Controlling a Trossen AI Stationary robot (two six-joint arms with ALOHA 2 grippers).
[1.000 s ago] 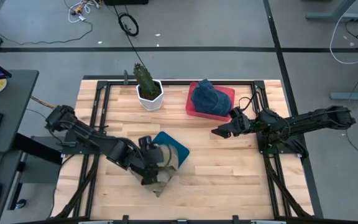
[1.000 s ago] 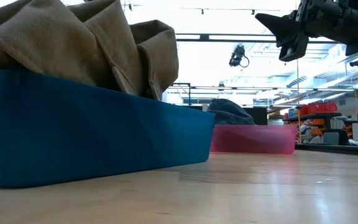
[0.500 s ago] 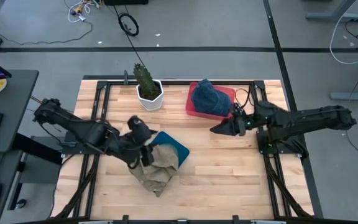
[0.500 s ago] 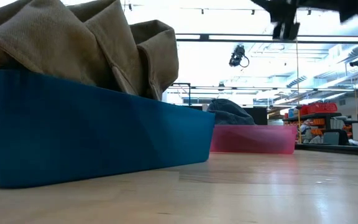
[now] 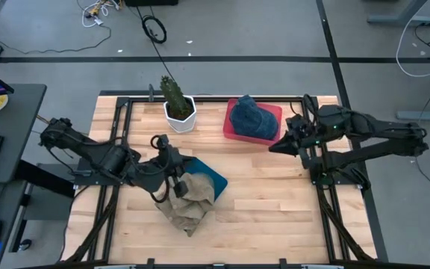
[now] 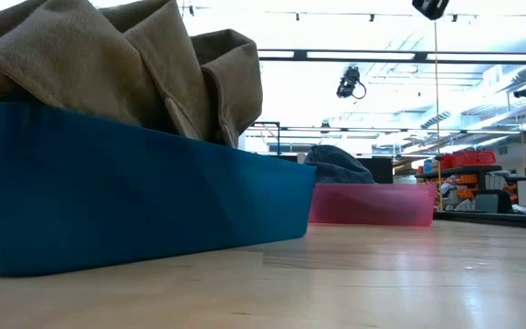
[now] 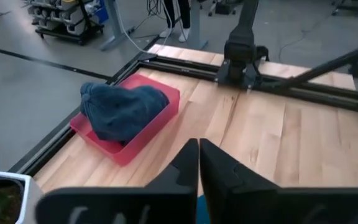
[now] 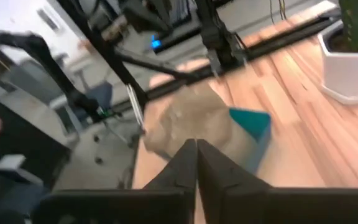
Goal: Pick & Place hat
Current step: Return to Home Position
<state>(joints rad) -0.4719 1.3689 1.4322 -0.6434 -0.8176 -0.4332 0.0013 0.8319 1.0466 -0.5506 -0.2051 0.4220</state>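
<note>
A tan hat lies draped over the near left part of a blue tray, and its near end rests on the tray. In the low view it is heaped above the tray wall. A dark blue hat sits in a red tray at the far side. My left gripper hovers by the blue tray's far left corner, shut and empty. Raised near the table's right edge, my right gripper is also shut and empty.
A potted cactus in a white pot stands at the far side, left of the red tray. Black frame rails run along the table's edges. Bare wood lies to the near right.
My left gripper has drawn back from over the tan hat's near end toward the far side, and it has shut. My right gripper has risen, pulled back toward the table's right edge and shut. The tan hat stays draped over the blue tray.
</note>
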